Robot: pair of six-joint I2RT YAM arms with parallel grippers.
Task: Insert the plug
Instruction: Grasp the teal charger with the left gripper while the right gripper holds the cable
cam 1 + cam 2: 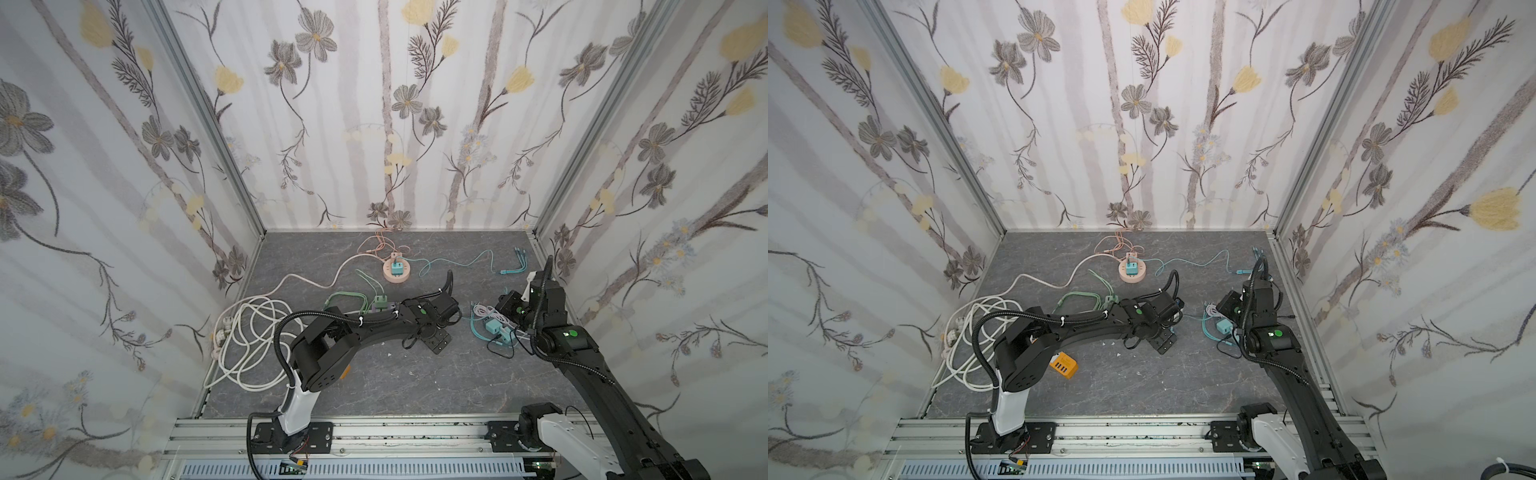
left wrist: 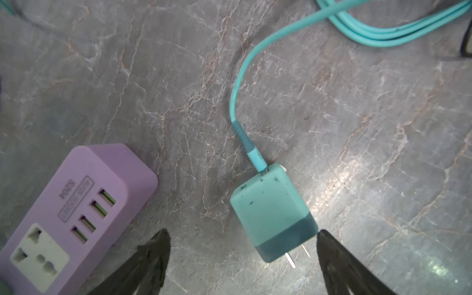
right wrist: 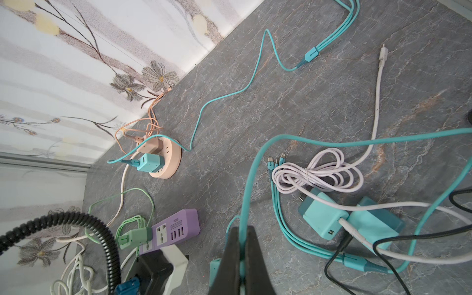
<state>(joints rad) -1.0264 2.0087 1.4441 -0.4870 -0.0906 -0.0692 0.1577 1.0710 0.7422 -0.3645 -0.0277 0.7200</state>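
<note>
**Teal plug lies loose between your spread left fingers**

The only writing you can read is on the purple power strip (image 2: 84,204). It is upside down in the left wrist view and looks like "S204". The boxed line under it is too blurred to read. Four USB slots and a universal socket share that face, and the frame cuts off the strip's other end.

The teal plug (image 2: 270,212) lies flat on the grey worktop (image 2: 178,76), near the strip but not touching it. Its two prongs (image 2: 296,255) are bare, and dark specks dot its case.

Your left fingers (image 2: 150,258) stand wide apart, one on each side of the plug. One tip sits at the plug's dark end, and you cannot tell whether it touches. In both top views the left arm's wrist hides the plug.

Your right fingers (image 3: 231,255) are closed on a teal cable (image 3: 255,166) that runs between them. You cannot tell whether this is the plug's own lead.
</note>
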